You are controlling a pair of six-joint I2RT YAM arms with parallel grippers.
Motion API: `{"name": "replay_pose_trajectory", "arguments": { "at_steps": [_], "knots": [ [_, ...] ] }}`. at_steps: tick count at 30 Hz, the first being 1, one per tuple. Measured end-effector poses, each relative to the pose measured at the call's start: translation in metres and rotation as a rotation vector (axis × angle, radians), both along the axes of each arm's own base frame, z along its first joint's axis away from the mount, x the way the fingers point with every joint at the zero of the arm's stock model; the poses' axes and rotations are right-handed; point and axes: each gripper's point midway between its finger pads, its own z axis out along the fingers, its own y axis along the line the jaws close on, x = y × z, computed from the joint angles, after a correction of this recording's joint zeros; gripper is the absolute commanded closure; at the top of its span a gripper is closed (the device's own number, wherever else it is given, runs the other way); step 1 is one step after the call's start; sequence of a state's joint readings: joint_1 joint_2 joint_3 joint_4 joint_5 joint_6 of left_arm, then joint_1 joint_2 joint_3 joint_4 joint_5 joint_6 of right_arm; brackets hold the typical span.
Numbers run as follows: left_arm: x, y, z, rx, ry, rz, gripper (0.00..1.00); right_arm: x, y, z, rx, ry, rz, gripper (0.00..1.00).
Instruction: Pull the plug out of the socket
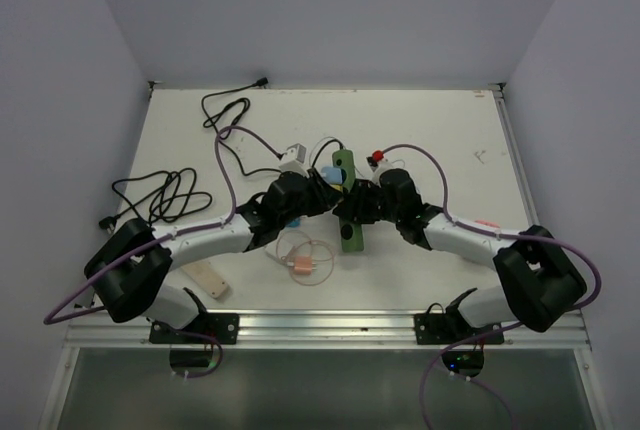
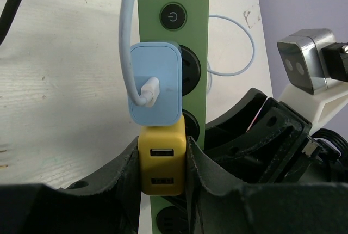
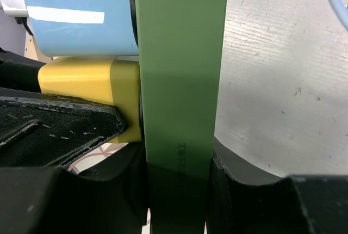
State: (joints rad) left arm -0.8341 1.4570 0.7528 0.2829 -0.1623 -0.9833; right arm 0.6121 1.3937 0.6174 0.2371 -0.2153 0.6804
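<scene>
- Left arm (image 1: 205, 242): white links, bulky black joint housings.
- Right arm (image 1: 462, 241): the same white and black.
- Purple cable (image 1: 224, 178) loops along each arm.
- Jaws: matte black, scuffed.

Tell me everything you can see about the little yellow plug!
The yellow plug is a small boxy charger of smooth plastic, with two USB slots on its face, both empty. It sits plugged into the green power strip, right below the blue charger, whose bottom edge meets its top. The left gripper is shut on it, one black finger pressed against each side.
</scene>
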Motion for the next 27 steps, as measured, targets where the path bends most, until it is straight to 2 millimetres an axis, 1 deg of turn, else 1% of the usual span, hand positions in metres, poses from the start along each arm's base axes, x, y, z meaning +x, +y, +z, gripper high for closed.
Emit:
{"name": "replay_pose_trajectory", "arguments": {
  "at_steps": [4,8,18,24,25,26,27],
  "knots": [
    [-0.002,0.004,0.003,-0.004,-0.009,0.004,1.00,0.000,0.001,0.003,-0.004,-0.013,-0.007,1.00],
    [-0.005,0.008,0.013,-0.006,-0.024,0.009,1.00,0.000,0.002,0.011,0.005,-0.029,-0.004,1.00],
    [-0.018,0.029,0.037,-0.018,-0.053,0.039,1.00,-0.005,0.017,0.030,0.073,-0.052,0.070,1.00],
    [-0.023,0.037,0.045,-0.018,-0.049,0.053,1.00,-0.008,0.022,0.037,0.095,-0.055,0.101,1.00],
    [-0.024,0.039,0.046,-0.019,-0.048,0.056,1.00,-0.007,0.021,0.037,0.092,-0.058,0.100,1.00],
    [-0.026,0.043,0.050,-0.017,-0.053,0.065,1.00,-0.002,0.015,0.032,0.061,-0.053,0.054,1.00],
    [-0.028,0.048,0.058,-0.025,-0.064,0.075,1.00,0.009,-0.003,0.018,0.006,-0.036,-0.029,1.00]
  ]
}}
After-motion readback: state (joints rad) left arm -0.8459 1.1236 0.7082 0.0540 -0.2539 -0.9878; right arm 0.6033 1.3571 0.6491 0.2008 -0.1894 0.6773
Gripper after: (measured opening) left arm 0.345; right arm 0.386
